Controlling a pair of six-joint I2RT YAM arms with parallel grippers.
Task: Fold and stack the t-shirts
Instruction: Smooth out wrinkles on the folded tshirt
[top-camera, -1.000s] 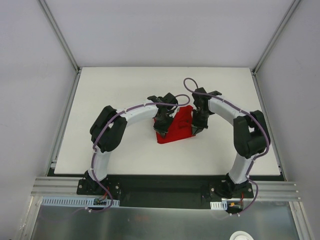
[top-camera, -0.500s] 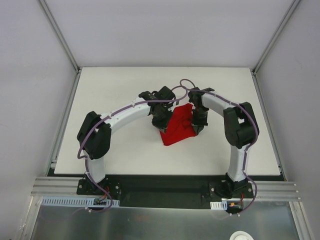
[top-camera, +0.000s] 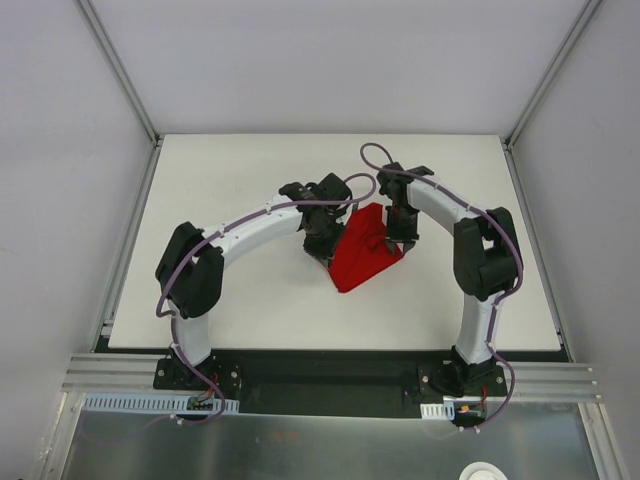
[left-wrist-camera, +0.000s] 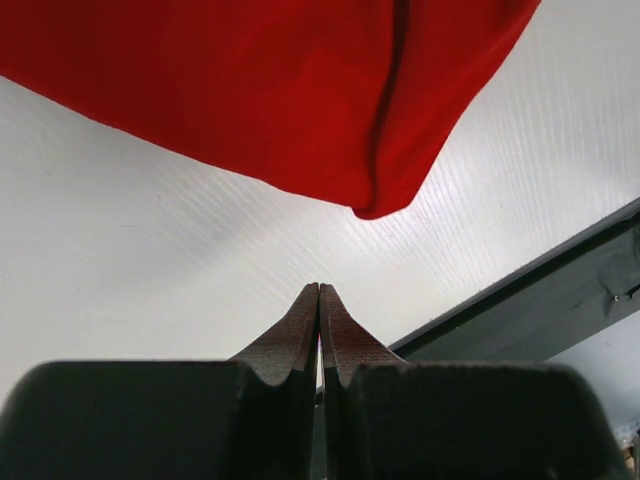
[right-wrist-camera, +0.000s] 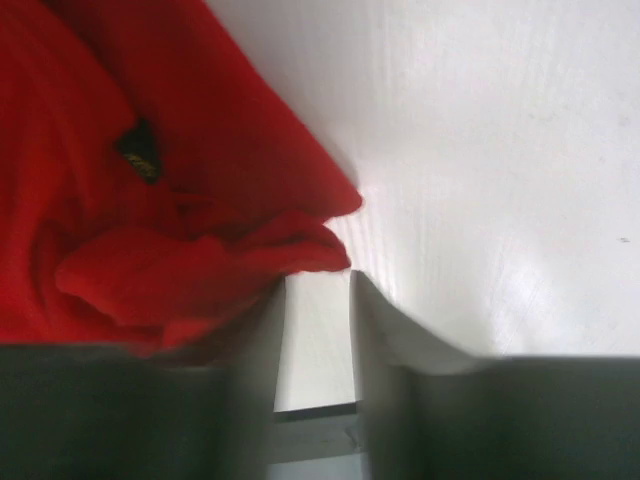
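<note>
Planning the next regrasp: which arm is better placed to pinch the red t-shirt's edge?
Right, likely. The right gripper has its jaws apart, with a fold of the t-shirt right beside them. The left gripper is shut, with the cloth clear of its tips.

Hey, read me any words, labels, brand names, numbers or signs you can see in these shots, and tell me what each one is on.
No text can be read in any view.
Red t-shirt: no print shows. The right wrist view shows a small dark tag on it, too blurred to read.
White table: no markings visible.
</note>
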